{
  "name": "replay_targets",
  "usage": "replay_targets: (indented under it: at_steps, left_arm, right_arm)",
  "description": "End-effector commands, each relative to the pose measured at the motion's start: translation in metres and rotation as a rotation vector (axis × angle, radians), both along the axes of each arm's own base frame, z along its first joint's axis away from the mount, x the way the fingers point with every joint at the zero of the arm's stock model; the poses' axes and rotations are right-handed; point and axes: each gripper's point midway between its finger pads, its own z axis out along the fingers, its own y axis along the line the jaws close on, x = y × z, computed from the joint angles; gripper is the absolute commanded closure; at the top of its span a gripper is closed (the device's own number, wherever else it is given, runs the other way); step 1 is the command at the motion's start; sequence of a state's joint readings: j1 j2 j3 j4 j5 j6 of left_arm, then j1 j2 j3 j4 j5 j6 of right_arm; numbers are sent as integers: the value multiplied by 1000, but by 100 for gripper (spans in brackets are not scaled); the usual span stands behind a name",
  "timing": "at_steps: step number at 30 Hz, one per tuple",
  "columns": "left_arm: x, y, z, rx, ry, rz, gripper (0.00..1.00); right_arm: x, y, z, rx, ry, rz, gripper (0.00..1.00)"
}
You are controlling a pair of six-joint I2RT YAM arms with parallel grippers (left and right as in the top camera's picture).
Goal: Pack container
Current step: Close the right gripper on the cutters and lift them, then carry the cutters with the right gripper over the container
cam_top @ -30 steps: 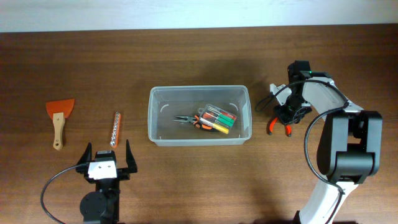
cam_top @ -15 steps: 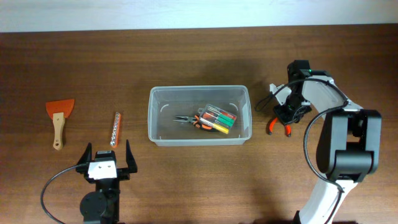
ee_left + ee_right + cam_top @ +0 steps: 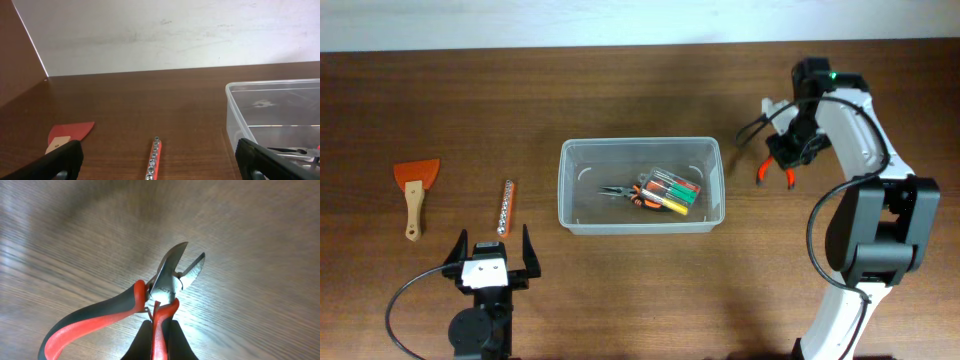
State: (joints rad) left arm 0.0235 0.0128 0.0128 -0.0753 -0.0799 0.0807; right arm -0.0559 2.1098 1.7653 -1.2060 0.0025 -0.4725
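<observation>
Looking down from overhead, the container sits mid-surface and holds pliers and a screwdriver set, so packing looks partly done. The right jaws are clamped on the red-handled cutters just off the container's right end. The scraper and the socket strip lie unpacked to its left, near the left jaws, which stand wide and empty. From the left wrist, the container's clear wall appears side-on, with scraper and strip lying ahead, a low angle the overhead lacks. The right wrist alone shows the grip closely: one handle is pinched, the cutter blades are parted, and the wood grain below is blurred.
</observation>
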Motion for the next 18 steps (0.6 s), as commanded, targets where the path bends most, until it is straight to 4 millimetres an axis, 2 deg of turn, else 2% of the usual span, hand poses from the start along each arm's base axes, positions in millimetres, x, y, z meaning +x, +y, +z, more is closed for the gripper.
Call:
replay_targets:
  at_steps: [1, 6, 10, 12, 15, 18]
  left_arm:
    - [0, 0, 0, -13, -4, 2, 1]
    - [0, 0, 0, -13, -4, 2, 1]
    - [0, 0, 0, -13, -4, 2, 1]
    - [0, 0, 0, -13, -4, 2, 1]
    - [0, 0, 0, -13, -4, 2, 1]
    - [0, 0, 0, -13, -4, 2, 1]
  right_arm:
    - [20, 12, 38, 47, -80, -5, 96]
    - [29, 29, 87, 85, -144, 24, 96]
    - [32, 56, 123, 89, -200, 90, 96]
    - [31, 77, 138, 93, -228, 139, 96]
    - [25, 108, 152, 98, -252, 244, 96]
    - [16, 139, 155, 86, -253, 333, 96]
